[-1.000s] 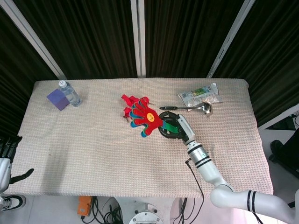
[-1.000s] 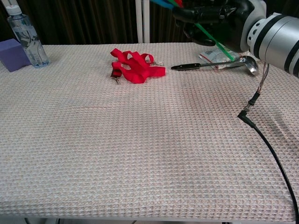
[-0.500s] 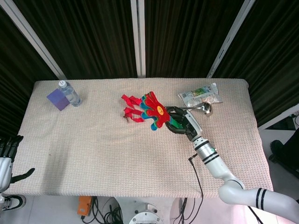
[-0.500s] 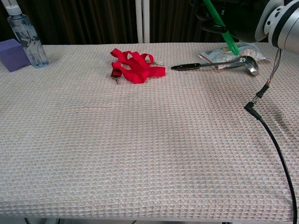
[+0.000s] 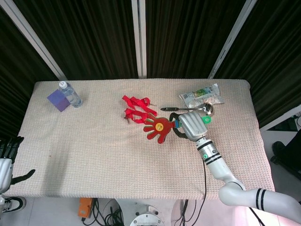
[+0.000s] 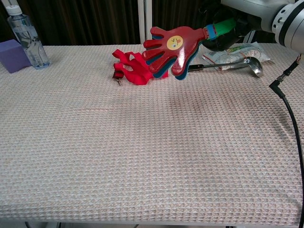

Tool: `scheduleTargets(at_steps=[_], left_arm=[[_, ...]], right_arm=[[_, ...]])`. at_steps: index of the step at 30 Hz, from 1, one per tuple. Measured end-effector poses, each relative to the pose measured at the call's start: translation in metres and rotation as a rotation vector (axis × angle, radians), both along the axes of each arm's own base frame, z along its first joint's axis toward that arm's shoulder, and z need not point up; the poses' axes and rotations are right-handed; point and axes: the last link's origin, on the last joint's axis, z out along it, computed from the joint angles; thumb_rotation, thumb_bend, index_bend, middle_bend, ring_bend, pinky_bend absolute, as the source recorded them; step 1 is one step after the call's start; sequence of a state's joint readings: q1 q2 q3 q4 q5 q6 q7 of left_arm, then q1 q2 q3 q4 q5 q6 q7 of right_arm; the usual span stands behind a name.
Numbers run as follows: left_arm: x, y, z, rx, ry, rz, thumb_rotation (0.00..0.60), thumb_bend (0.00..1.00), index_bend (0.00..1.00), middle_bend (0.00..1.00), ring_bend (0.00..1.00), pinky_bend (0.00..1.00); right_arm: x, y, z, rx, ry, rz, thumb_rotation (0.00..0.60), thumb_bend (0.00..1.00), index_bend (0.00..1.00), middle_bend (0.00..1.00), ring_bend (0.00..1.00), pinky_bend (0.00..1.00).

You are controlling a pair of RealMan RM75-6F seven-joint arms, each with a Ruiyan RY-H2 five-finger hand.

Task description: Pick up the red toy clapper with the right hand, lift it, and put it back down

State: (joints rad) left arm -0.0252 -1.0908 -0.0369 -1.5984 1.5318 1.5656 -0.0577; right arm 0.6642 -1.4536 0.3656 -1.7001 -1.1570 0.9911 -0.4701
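Clearly, right robot hand (image 5: pixel 190 125) grips red toy clapper (image 5: pixel 159 127) — airborne.

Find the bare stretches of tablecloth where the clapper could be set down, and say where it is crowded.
Free: the wide near half of the tablecloth, and the stretch between the water bottle and red strap. Crowded: the far right, where ladle, snack packet, strap and the right robot hand holding the clapper cluster.

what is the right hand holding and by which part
The right hand holds the red toy clapper by its green handle, clear of the table. The left hand holds nothing.
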Motion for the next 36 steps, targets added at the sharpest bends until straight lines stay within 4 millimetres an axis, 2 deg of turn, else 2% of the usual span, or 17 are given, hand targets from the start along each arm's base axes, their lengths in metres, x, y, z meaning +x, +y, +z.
scheduleTargets(at_steps=[2, 5, 10, 13, 23, 26, 31, 36], left_arm=[[0.000, 0.000, 0.000, 0.002, 0.001, 0.000, 0.600, 0.09, 0.08, 0.07, 0.00, 0.04], [0.000, -0.001, 0.001, 0.003, -0.001, 0.002, 0.600, 0.09, 0.07, 0.07, 0.00, 0.04], [-0.001, -0.001, -0.001, 0.000, -0.007, 0.004, 0.600, 0.09, 0.07, 0.07, 0.00, 0.04], [-0.001, 0.000, -0.001, -0.001, -0.006, 0.000, 0.600, 0.09, 0.07, 0.07, 0.00, 0.04], [0.001, 0.001, -0.002, -0.004, -0.002, -0.002, 0.600, 0.09, 0.07, 0.07, 0.00, 0.04], [0.001, 0.002, -0.002, -0.005, -0.002, 0.000, 0.600, 0.09, 0.08, 0.07, 0.00, 0.04], [0.001, 0.002, -0.003, -0.007, -0.005, 0.000, 0.600, 0.09, 0.07, 0.07, 0.00, 0.04], [0.000, 0.001, -0.003, -0.007, -0.004, 0.003, 0.600, 0.09, 0.08, 0.07, 0.00, 0.04]], right_arm=[[0.002, 0.000, 0.002, -0.028, 0.055, 0.012, 0.600, 0.45, 0.94, 0.68, 0.72, 0.99], [0.005, 0.001, 0.006, -0.034, 0.050, 0.008, 0.600, 0.45, 0.94, 0.69, 0.72, 0.99], [0.009, 0.000, 0.017, 0.030, -0.148, -0.044, 0.600, 0.45, 0.94, 0.69, 0.72, 0.99], [0.009, -0.003, 0.027, 0.099, -0.381, -0.099, 0.600, 0.45, 0.94, 0.69, 0.72, 0.99], [-0.005, -0.013, 0.048, 0.497, -1.487, -0.359, 0.600, 0.44, 0.94, 0.69, 0.72, 0.99], [-0.010, -0.015, 0.050, 0.586, -1.692, -0.402, 0.600, 0.44, 0.94, 0.69, 0.72, 0.99], [-0.016, -0.017, 0.050, 0.657, -1.835, -0.426, 0.600, 0.44, 0.94, 0.69, 0.72, 0.99], [-0.019, -0.021, 0.047, 0.634, -1.749, -0.393, 0.600, 0.44, 0.94, 0.69, 0.72, 0.99]])
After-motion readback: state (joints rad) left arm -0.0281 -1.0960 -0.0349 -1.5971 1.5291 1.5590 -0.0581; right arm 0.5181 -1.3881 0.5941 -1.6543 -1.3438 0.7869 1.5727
